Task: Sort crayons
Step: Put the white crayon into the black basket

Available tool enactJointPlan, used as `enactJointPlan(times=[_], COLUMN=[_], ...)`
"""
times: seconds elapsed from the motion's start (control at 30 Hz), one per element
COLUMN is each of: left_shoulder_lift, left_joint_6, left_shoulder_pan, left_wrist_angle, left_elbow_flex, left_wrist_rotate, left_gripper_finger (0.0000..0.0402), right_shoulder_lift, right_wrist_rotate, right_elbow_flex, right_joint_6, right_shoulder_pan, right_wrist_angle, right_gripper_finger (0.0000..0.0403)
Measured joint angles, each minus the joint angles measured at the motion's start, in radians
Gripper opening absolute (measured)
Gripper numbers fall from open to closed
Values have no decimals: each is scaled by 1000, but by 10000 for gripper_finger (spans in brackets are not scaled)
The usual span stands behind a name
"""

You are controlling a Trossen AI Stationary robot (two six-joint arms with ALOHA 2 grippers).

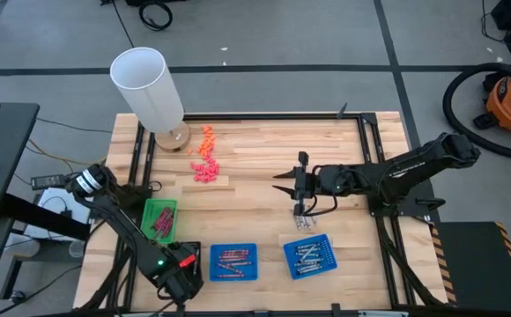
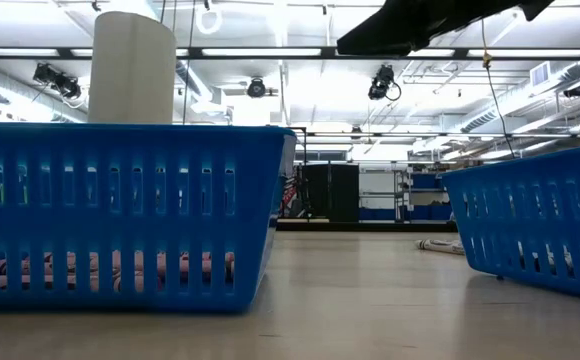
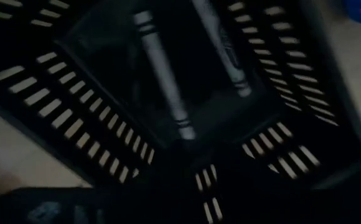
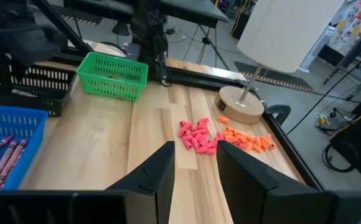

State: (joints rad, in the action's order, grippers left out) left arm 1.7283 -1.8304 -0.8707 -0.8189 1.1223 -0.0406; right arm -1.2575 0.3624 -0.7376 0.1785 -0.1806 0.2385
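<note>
1. over the middle of the tabletop (image 1: 255, 189) the right arm reaches in from the side, its right hand (image 1: 298, 187) held narrowly open and empty above a small grey pile of crayons (image 1: 304, 223).
2. at the near-left corner the left hand (image 1: 178, 271) hangs over a black tray (image 3: 75, 118); the hand is narrowly open.
3. only the left wrist view shows two crayons (image 3: 162, 74) lying in that tray.
4. other crayons lie in the green tray (image 1: 159, 219) and two blue trays (image 1: 233, 261).
</note>
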Motion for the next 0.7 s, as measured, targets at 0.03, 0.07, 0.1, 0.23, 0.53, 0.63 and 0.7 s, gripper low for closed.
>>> enactJointPlan(times=[0.03,0.07,0.1,0.23,0.53,0.63,0.7], left_shoulder_lift=[0,0,0,-1,-2,-2,-2], left_joint_6=[15,24,36,84,418,550,629], left_shoulder_pan=[0,0,0,0,34,61,83], left_wrist_angle=[-17,-42,-72,-256,-433,-434,-430], left_elbow_flex=[16,39,66,201,396,403,395], left_wrist_rotate=[0,0,3,84,554,651,697], left_gripper_finger=[103,109,113,118,118,118,118], right_shoulder_lift=[0,0,0,0,-122,-181,-208], right_wrist_rotate=[-4,-14,-32,-100,-106,-106,-106], right_elbow_flex=[0,0,0,0,0,0,0], right_joint_6=[-4,-13,-24,-68,-166,-200,-227], right_shoulder_pan=[0,0,0,1,-19,-34,-45], right_wrist_angle=[-8,-19,-30,-76,-101,-107,-117], right_gripper_finger=[130,130,130,130,130,133,137])
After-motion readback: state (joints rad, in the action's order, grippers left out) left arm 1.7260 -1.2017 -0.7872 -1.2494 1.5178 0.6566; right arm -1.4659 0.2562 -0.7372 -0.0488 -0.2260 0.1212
